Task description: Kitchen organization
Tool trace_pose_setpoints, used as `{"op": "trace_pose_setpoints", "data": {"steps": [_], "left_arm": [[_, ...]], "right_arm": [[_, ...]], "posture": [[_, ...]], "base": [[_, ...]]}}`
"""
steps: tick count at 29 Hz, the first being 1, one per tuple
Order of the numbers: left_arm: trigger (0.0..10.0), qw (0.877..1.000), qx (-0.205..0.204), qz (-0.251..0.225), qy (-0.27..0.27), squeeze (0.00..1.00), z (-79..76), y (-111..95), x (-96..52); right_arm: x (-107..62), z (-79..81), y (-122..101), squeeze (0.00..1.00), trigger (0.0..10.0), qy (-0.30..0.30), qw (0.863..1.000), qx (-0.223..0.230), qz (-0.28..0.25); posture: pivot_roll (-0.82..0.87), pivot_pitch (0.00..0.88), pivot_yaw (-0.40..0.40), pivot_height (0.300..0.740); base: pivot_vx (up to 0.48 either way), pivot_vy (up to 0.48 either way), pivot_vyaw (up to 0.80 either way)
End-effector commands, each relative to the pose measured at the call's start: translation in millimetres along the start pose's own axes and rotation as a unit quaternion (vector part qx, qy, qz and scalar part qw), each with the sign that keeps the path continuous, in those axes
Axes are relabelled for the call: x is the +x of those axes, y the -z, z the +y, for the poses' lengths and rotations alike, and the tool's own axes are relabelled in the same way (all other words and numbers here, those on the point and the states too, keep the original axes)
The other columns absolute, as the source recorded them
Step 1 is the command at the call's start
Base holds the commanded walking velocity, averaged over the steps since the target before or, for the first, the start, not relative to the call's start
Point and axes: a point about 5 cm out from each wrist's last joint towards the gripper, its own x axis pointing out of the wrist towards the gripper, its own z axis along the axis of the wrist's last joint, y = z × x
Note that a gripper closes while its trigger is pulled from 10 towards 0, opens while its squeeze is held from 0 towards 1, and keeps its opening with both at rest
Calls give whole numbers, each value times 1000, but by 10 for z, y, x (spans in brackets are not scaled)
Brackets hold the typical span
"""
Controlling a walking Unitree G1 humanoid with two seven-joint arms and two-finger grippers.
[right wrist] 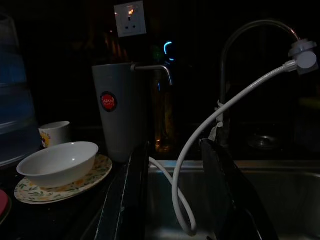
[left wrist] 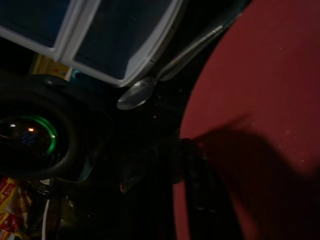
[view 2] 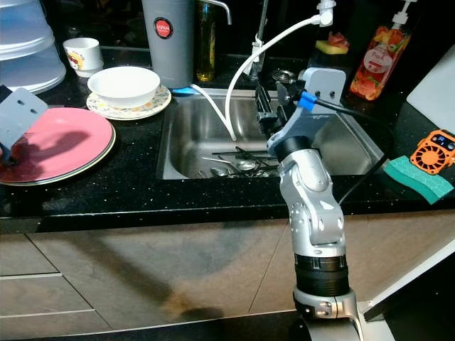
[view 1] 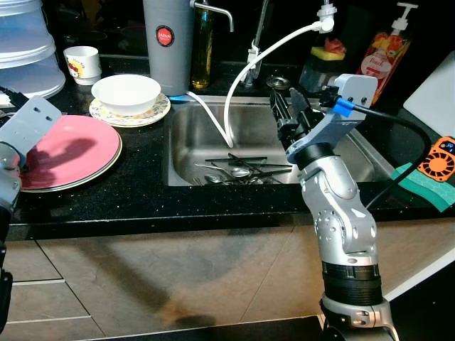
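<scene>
**Right gripper poised above the cutlery in the sink**

Left eye view: the right gripper (view 1: 290, 108) hangs over the sink (view 1: 186, 153), fingers apart and holding nothing. The cutlery (view 1: 238, 169), a loose pile of spoons and dark chopstick-like pieces on the basin floor, lies below it and a little toward the robot's left, with most long axes running side to side. This arm is clearly the nearer one. The left gripper (view 1: 13, 160) sits well apart at the rim of the pink plate (view 1: 78, 145); I cannot tell whether its fingers are parted.

Right eye view: same layout; the white hose (view 2: 245, 78) drops into the basin just left of the gripper, so I judge a descent should keep clear of it.

Left wrist view: dark, with the plate's red surface and a spoon (left wrist: 145, 90) lying on the black counter beside it.

Right wrist view: two parted black fingers (right wrist: 125, 200) frame the hose, with the white bowl (right wrist: 57, 162) on its patterned plate beyond.
</scene>
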Motion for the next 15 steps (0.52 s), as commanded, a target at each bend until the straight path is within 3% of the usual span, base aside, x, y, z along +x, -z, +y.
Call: {"op": "trace_pose_setpoints", "data": {"steps": [1, 3, 6, 7, 8, 9, 12, 14, 15], "left_arm": [[0, 1000, 7, -2, 27, 0, -195, -9, 16], [0, 1000, 3, -31, 1, 0, -66, -144, 19], [0, 998, -2, -52, -21, 0, 3, -238, 24], [0, 995, -2, -85, -45, 0, 82, -386, 5], [5451, 991, -1, -112, -71, 0, 163, -514, -15], [10000, 987, 1, -134, -92, 0, 233, -620, -36], [10000, 980, 2, -157, -124, 0, 361, -773, -66], [10000, 966, -2, -206, -156, 0, 473, -1022, -141], [10000, 949, -28, -270, -162, 0, 493, -1296, -241]], "right_arm": [[-19, -40, -30, 0, 10000, 8, 1000, -3, -8], [-19, -36, -29, 0, 10000, 7, 1000, -4, -8], [-17, -41, -31, 0, 10000, 7, 1000, -4, -8], [-15, -42, -34, 0, 10000, 7, 1000, -4, -9], [-13, -43, -36, 0, 10000, 6, 1000, -5, -9], [-11, -44, -38, 0, 10000, 6, 1000, -5, -9], [-4, -45, -45, 0, 10000, 7, 1000, -6, -11], [-1, -52, -57, 0, 10000, 9, 1000, -7, -14], [-2, -63, -63, 0, 10000, 11, 1000, -7, -15]], "posture": [[56, 0, -54, 740], [56, 0, -55, 740], [54, 0, -59, 740], [54, 0, -59, 740], [54, 0, -59, 740], [53, 0, -58, 740], [47, 0, -51, 740], [43, 0, -50, 740], [42, 0, -53, 740]], "base": [[0, 0, 0], [0, 0, 0], [0, 0, 0], [0, 0, 0], [0, 0, 0], [0, 0, 0], [0, 0, 0], [0, 0, 0], [0, 0, 0]]}}
